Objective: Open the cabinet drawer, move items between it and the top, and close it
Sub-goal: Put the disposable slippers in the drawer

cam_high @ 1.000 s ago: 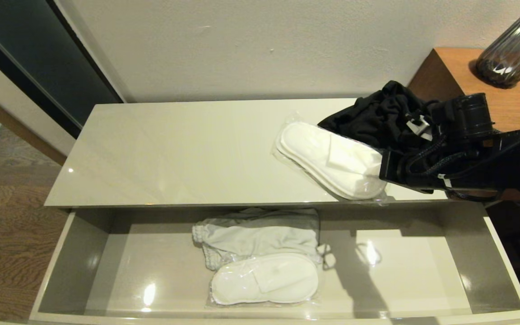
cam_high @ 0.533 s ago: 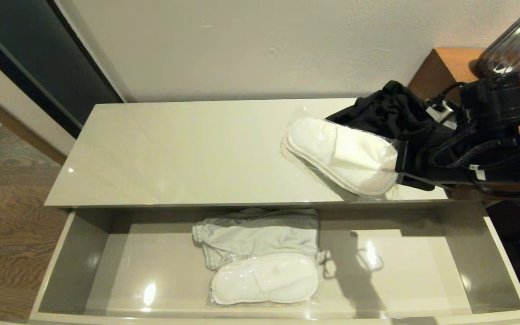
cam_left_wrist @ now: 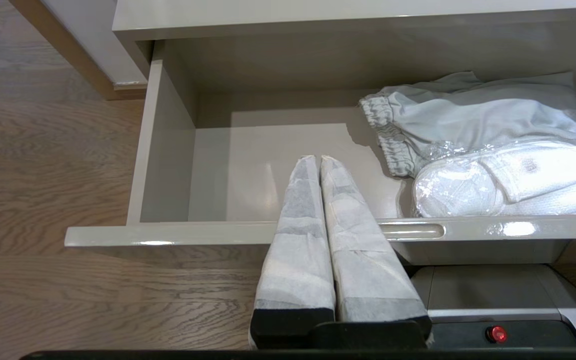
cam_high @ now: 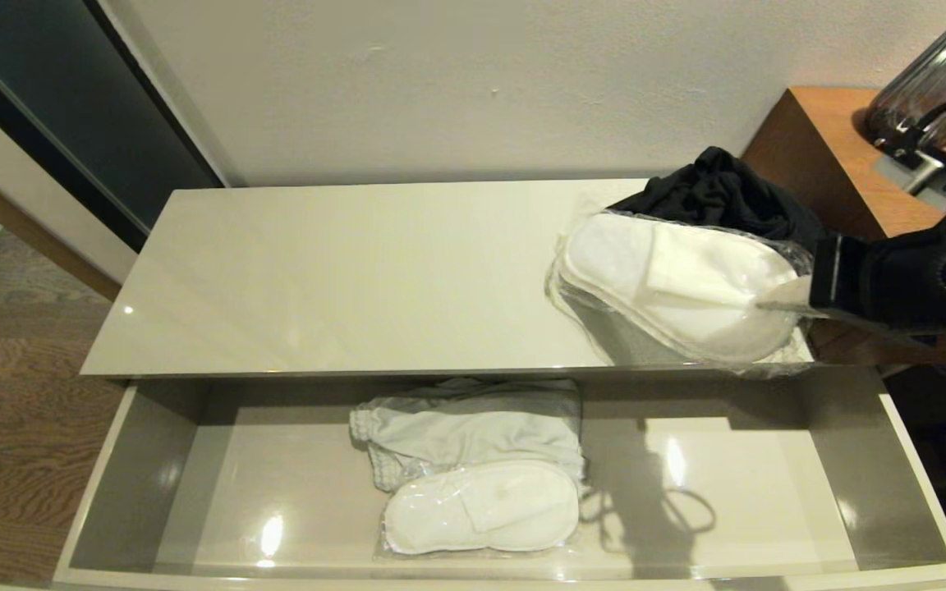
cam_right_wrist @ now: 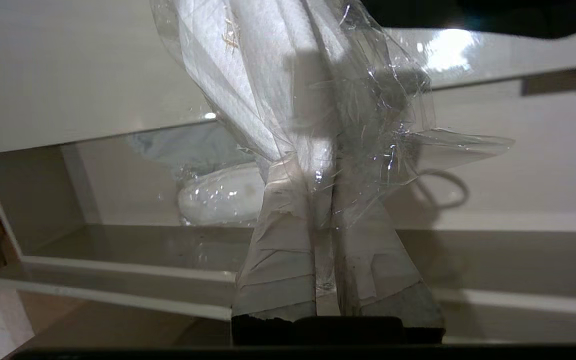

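Observation:
The cabinet drawer [cam_high: 99, 492] stands pulled out below the glossy beige top [cam_high: 342, 279]. My right gripper [cam_high: 785, 297] is shut on the plastic wrap of a pair of white slippers [cam_high: 678, 283] and holds it in the air over the top's right end; the wrist view shows the packet [cam_right_wrist: 268, 75] hanging from the gripper [cam_right_wrist: 313, 165]. A black garment [cam_high: 719, 197] lies behind it on the top. In the drawer lie a light grey garment [cam_high: 473, 427] and a second wrapped slipper pair [cam_high: 481, 509]. My left gripper [cam_left_wrist: 316, 159] is shut and empty, parked before the drawer's front rim [cam_left_wrist: 168, 232].
A taller brown wooden unit [cam_high: 834, 139] stands at the right with a dark ribbed glass vase [cam_high: 933, 82] on it. Wooden floor [cam_high: 5, 427] lies to the left, and a dark panel [cam_high: 54, 98] stands at the back left. My base [cam_left_wrist: 493, 310] sits just below the drawer front.
My right gripper has closed on the slipper packet and raised it off the top, drawing it up and to the right. The left arm and the drawer's contents have not moved.

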